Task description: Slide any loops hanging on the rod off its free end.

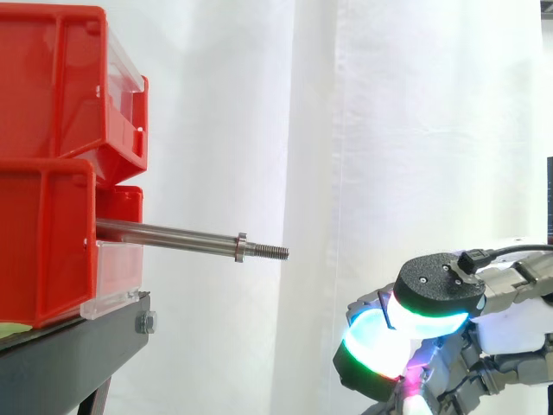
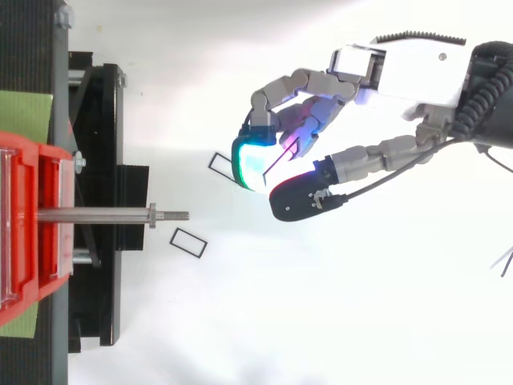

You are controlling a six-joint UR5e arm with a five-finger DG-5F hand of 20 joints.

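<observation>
Side view | rod (image 1: pixel 173 235) juts bare from red bins' (image 1: pixel 43 242) front edge | stiff, smooth steel; collar (image 1: pixel 241 247) and thread likely snag light loops | robot hand (image 2: pixel 393 68) well apart; grasp: cannot tell

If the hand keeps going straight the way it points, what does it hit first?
Probably the black stand under the red bins; the hand sits lower than the rod, though depth is unclear.

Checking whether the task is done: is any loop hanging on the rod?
No, in the side view the rod is bare all the way from the red bin to its threaded free end.
</observation>
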